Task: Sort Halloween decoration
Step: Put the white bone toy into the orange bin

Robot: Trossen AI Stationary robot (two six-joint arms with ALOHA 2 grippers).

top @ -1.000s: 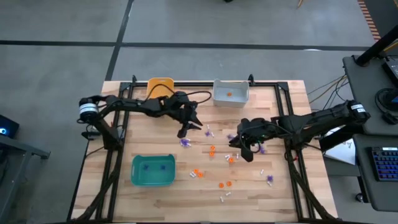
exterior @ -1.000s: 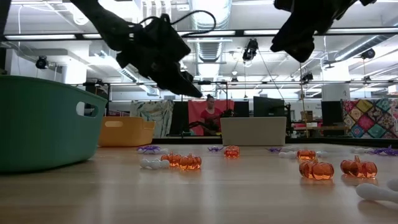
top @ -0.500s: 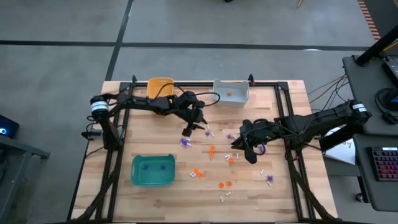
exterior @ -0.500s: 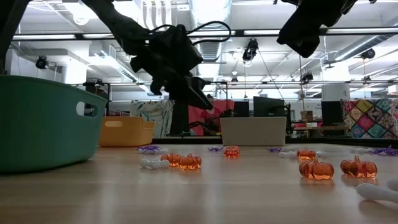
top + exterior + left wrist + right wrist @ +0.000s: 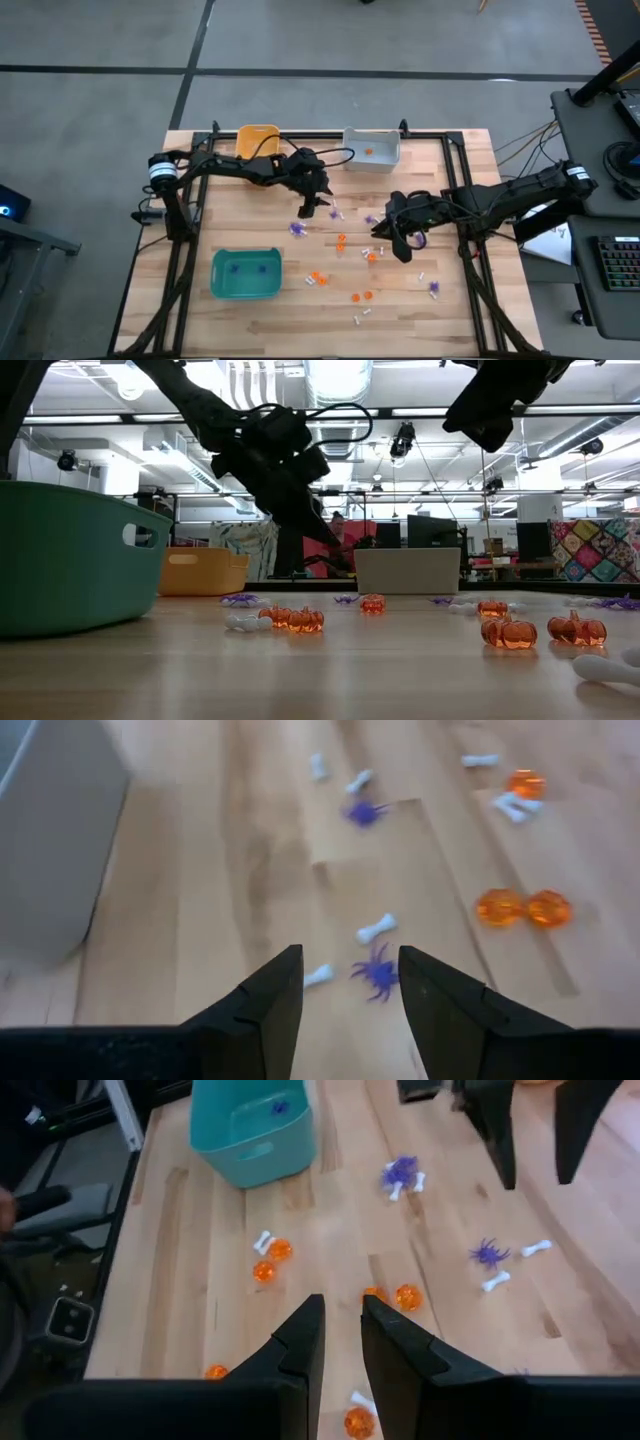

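Observation:
Small trinkets lie scattered on the wooden table: purple spiders (image 5: 297, 229), white bones (image 5: 335, 212) and orange pumpkins (image 5: 318, 279). My left gripper (image 5: 312, 208) hovers open over the middle of the table. In the left wrist view (image 5: 350, 960) a purple spider (image 5: 377, 970) and two bones (image 5: 376, 928) lie on the wood just beyond its fingertips. My right gripper (image 5: 397, 250) hangs higher, right of centre. Its fingers stand a narrow gap apart (image 5: 342, 1315) with nothing between them.
A teal bin (image 5: 245, 275) with purple pieces inside stands at the near left. An orange-yellow bin (image 5: 257, 138) and a grey bin (image 5: 371, 150) holding one orange piece stand at the far edge. A black frame runs along the table's sides.
My left gripper has moved toward the table's right edge and a little down, toward the purple spider and bones at the middle. It has also tipped more steeply downward. My right gripper has kept still.

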